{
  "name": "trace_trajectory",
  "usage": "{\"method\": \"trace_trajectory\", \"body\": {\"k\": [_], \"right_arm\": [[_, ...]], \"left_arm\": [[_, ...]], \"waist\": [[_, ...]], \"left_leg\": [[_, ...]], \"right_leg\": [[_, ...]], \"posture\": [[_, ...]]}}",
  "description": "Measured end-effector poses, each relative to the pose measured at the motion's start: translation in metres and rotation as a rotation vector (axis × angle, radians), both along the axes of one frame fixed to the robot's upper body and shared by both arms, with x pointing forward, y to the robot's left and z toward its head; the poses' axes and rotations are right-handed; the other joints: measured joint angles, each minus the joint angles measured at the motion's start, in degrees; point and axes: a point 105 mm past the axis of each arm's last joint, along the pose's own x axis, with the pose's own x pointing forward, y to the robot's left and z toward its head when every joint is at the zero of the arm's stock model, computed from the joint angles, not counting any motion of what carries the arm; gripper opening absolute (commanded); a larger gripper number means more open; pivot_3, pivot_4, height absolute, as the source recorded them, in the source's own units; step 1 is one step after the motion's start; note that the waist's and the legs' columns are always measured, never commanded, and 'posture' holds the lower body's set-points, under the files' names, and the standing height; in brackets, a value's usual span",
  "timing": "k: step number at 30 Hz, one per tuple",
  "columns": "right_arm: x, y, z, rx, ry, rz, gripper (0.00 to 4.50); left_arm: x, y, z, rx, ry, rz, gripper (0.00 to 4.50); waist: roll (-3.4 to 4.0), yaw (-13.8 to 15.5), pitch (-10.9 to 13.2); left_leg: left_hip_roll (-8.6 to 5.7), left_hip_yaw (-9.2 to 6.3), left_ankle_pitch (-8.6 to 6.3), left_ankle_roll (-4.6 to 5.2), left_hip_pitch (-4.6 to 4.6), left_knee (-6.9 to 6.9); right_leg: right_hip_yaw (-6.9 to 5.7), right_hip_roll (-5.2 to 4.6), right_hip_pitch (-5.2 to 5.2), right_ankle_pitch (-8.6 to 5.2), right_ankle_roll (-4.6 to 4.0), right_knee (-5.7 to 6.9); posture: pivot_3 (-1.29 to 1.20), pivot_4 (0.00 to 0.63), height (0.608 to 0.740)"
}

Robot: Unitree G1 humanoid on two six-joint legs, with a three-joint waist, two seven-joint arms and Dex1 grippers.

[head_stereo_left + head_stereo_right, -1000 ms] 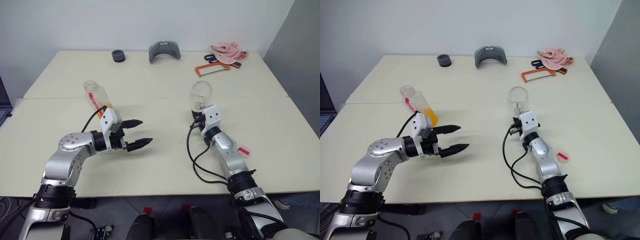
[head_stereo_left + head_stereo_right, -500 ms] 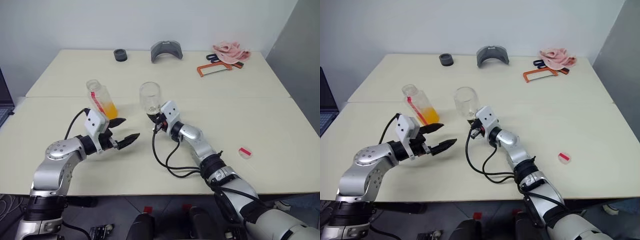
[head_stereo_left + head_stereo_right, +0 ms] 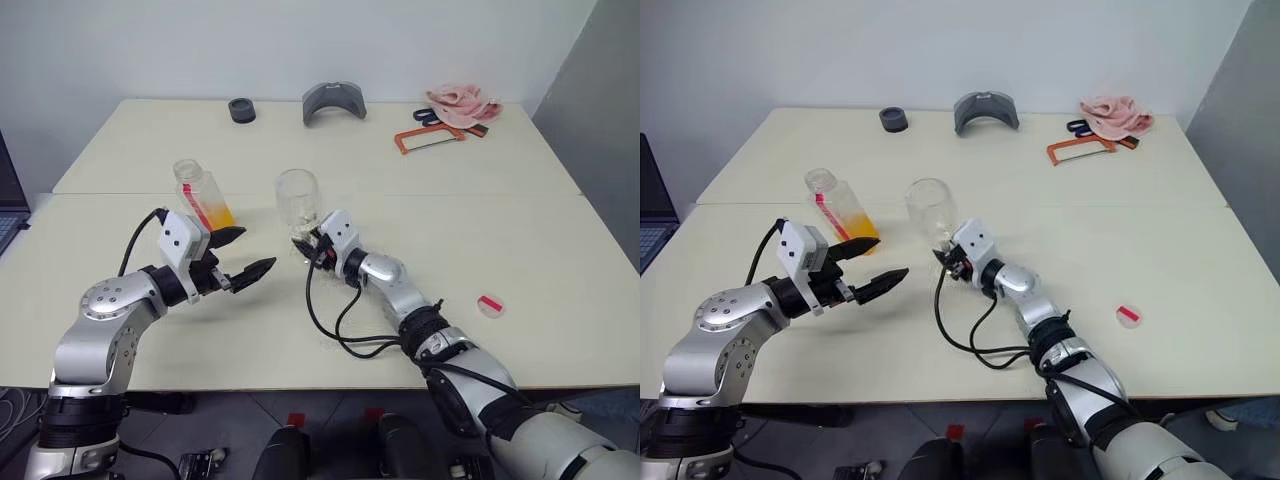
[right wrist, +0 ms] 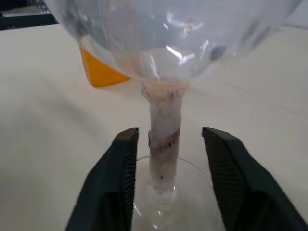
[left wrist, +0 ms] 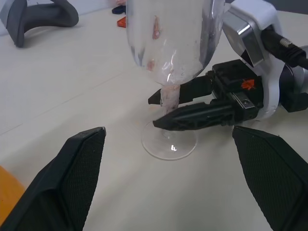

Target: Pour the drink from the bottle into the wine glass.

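Note:
The wine glass (image 3: 297, 197) stands upright mid-table, its bowl without drink. My right gripper (image 3: 313, 248) is open at its stem (image 4: 163, 137), one finger (image 4: 120, 183) on either side with a gap to the glass. Just left of the glass stands the bottle (image 3: 196, 190), uncapped, red stripe down its side, with orange drink (image 3: 219, 215) in its lower part. My left gripper (image 3: 254, 252) is open and holds nothing, in front of the bottle, pointing toward the wine glass foot (image 5: 169, 143).
A small red-and-white cap (image 3: 489, 304) lies on the table to the right. Along the far edge sit a black ring (image 3: 241, 109), a grey curved piece (image 3: 333, 100), an orange saw (image 3: 425, 137) and a pink cloth (image 3: 458, 103).
My right gripper carried the wine glass leftward from the right side to beside the bottle, set it down and opened off the stem. My left gripper drew back slightly to the left.

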Motion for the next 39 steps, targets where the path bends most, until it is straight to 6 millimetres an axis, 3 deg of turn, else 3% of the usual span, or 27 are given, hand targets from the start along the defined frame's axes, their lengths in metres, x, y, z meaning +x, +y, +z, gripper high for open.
{"method": "trace_trajectory", "body": {"k": [3, 4, 8, 13, 17, 20, 24, 28, 32, 39], "right_arm": [[-0.002, 0.001, 0.0, 0.006, -0.001, 0.006, 4.36], [-0.003, 0.001, -0.001, 0.007, 0.001, 0.012, 4.44], [-0.007, -0.003, -0.008, 0.01, 0.012, 0.019, 4.44], [-0.015, -0.022, -0.014, -0.011, -0.002, 0.028, 4.44], [-0.027, -0.045, -0.019, -0.045, 0.004, 0.034, 4.44], [-0.039, -0.066, -0.021, -0.1, 0.001, 0.04, 4.44], [-0.06, -0.09, -0.012, -0.186, -0.025, 0.091, 4.44], [-0.087, -0.099, 0.007, -0.197, -0.038, 0.186, 4.44], [-0.119, -0.103, 0.032, -0.197, -0.052, 0.295, 4.44], [-0.125, -0.096, 0.048, -0.171, -0.061, 0.319, 4.44]], "left_arm": [[0.001, -0.001, 0.003, -0.008, -0.008, -0.005, 4.5], [0.001, -0.002, 0.004, -0.009, -0.012, -0.006, 4.5], [0.002, -0.001, 0.007, -0.015, -0.021, 0.006, 4.5], [-0.001, -0.005, 0.017, -0.03, -0.061, -0.002, 4.5], [-0.006, -0.006, 0.023, -0.061, -0.094, 0.016, 4.5], [-0.011, -0.004, 0.016, -0.087, -0.081, 0.049, 4.5], [-0.013, 0.009, -0.008, -0.117, -0.034, 0.182, 4.5], [-0.01, 0.026, -0.022, -0.105, -0.057, 0.332, 4.5], [0.002, 0.066, -0.04, -0.144, -0.068, 0.601, 4.5], [0.021, 0.072, -0.025, -0.137, -0.117, 0.612, 4.5]], "waist": [[0.0, -0.24, 0.0], [0.0, -0.29, 0.0], [0.0, -0.34, 0.0], [0.0, -0.27, 0.0], [0.0, -0.23, 0.0], [0.0, 0.07, 0.0], [0.0, 0.28, 0.0], [0.0, 0.84, 0.0], [-0.11, 1.58, -0.01], [-0.14, 2.16, -0.03]], "left_leg": [[0.0, -0.01, 0.0, 0.0, 0.0, 0.0], [0.0, -0.01, 0.0, 0.0, 0.0, 0.0], [0.02, -0.02, 0.0, 0.0, -0.01, 0.0], [0.02, -0.03, 0.0, 0.0, -0.04, 0.01], [0.03, -0.04, -0.01, 0.01, -0.05, 0.0], [0.03, -0.02, -0.01, 0.02, -0.05, 0.02], [0.07, -0.02, -0.02, 0.02, -0.04, 0.02], [0.07, -0.06, -0.02, 0.03, -0.05, 0.02], [0.04, -0.13, -0.02, 0.03, -0.08, 0.09], [-0.04, -0.16, -0.01, 0.02, -0.08, 0.08]], "right_leg": [[-0.01, 0.02, 0.0, 0.0, 0.0, 0.0], [0.0, 0.02, 0.0, 0.0, 0.0, 0.0], [0.0, 0.02, 0.0, 0.0, 0.0, 0.0], [0.0, -0.02, 0.0, 0.0, 0.0, -0.01], [0.0, -0.03, 0.0, 0.0, 0.0, -0.03], [0.01, -0.03, 0.0, 0.0, 0.0, -0.04], [0.01, -0.03, 0.02, -0.01, 0.01, -0.06], [-0.02, -0.03, 0.04, -0.01, 0.02, -0.1], [-0.1, -0.04, 0.08, -0.01, 0.03, -0.12], [-0.15, -0.02, 0.1, -0.01, 0.03, -0.12]], "posture": [[0.0, 0.15, 0.74], [0.0, 0.15, 0.74], [0.0, 0.15, 0.74], [0.0, 0.15, 0.74], [0.0, 0.15, 0.74], [0.0, 0.15, 0.74], [0.0, 0.15, 0.74], [0.0, 0.15, 0.74], [0.0, 0.15, 0.74], [0.0, 0.15, 0.74]]}}
